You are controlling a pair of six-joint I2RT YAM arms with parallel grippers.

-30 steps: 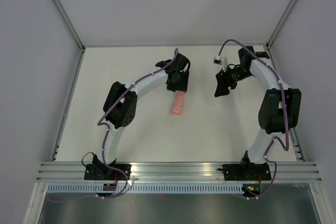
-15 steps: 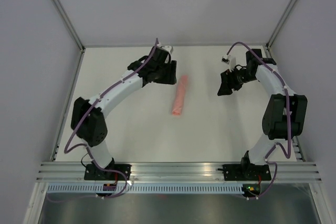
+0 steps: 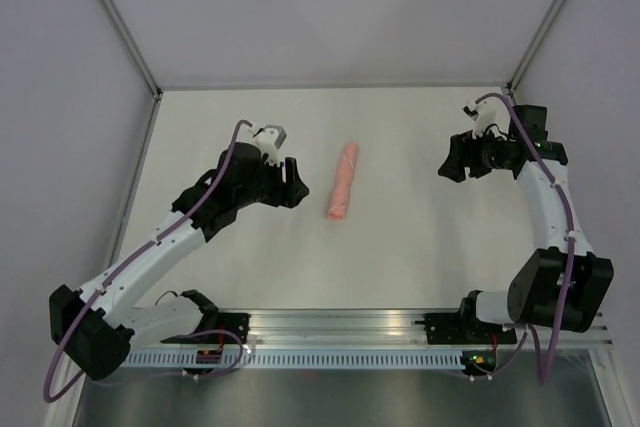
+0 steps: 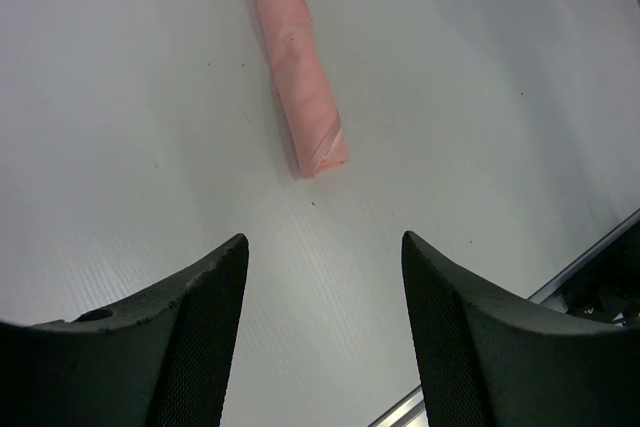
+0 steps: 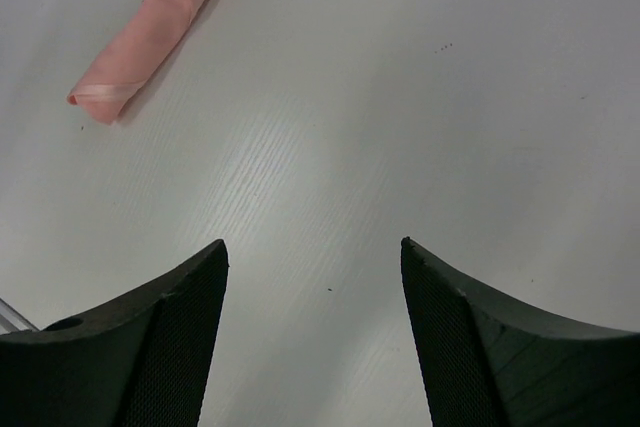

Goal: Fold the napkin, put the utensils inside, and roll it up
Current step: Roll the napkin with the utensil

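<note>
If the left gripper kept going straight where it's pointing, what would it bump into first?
Probably the pink napkin: its end lies right ahead of the open left gripper, though it might touch the table first.

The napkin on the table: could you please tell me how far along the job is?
Done: the napkin lies as a slim rolled tube; utensils, if inside, are hidden. In hand: nothing. The left arm's fingers and the right arm's fingers stand open, apart from it. Left: apparently nothing.
</note>
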